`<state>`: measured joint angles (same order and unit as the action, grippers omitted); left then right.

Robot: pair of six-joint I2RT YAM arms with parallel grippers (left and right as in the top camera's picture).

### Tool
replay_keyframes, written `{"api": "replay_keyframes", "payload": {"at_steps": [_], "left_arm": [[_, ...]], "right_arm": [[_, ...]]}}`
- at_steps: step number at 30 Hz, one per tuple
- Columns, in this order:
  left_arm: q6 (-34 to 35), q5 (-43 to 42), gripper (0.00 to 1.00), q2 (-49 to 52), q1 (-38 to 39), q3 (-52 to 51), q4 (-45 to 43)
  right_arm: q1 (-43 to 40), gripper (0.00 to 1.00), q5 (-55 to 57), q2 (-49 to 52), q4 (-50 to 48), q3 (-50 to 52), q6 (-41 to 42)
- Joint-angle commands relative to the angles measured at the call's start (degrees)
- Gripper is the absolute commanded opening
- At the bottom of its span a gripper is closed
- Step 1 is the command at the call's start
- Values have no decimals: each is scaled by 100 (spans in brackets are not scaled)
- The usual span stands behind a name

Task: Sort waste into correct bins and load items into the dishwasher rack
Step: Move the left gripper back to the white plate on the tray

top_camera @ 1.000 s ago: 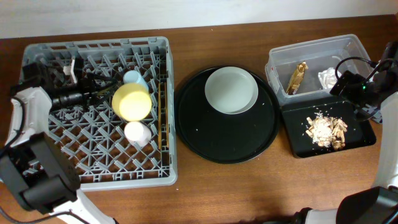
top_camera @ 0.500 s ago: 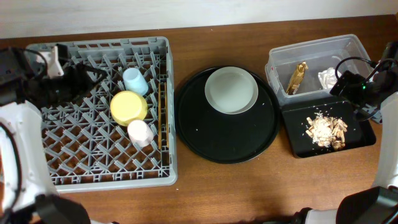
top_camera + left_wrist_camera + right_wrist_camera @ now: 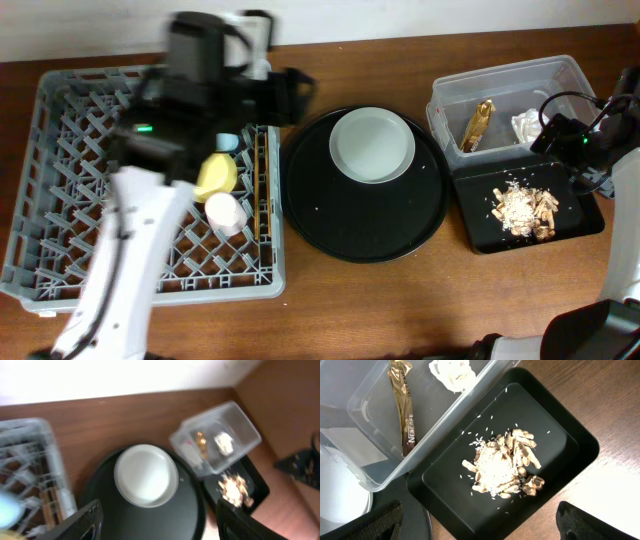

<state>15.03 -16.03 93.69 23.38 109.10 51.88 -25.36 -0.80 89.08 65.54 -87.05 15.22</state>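
At the round black tray's (image 3: 330,220) far-left edge, left gripper (image 3: 160,522) hangs wide open, empty, grey plate (image 3: 146,475) sitting on that tray; right gripper (image 3: 480,522) spread open above food scraps (image 3: 502,470) in the shallow tray (image 3: 570,440)

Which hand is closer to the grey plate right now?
Left. The left hand hangs between the rack and the grey plate; the right hand is farther off, over the black bin.
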Motion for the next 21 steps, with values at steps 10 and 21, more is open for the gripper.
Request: {"api": "replay_keyframes", "payload": {"at_steps": [10, 21], "left_arm": [[81, 1646, 0, 2850, 1777, 24, -629], [79, 1169, 0, 4109, 1781, 24, -313]], "right_arm": [[-15, 99, -7, -85, -2, -28, 52], [-15, 99, -7, -85, -2, -28, 52]]}}
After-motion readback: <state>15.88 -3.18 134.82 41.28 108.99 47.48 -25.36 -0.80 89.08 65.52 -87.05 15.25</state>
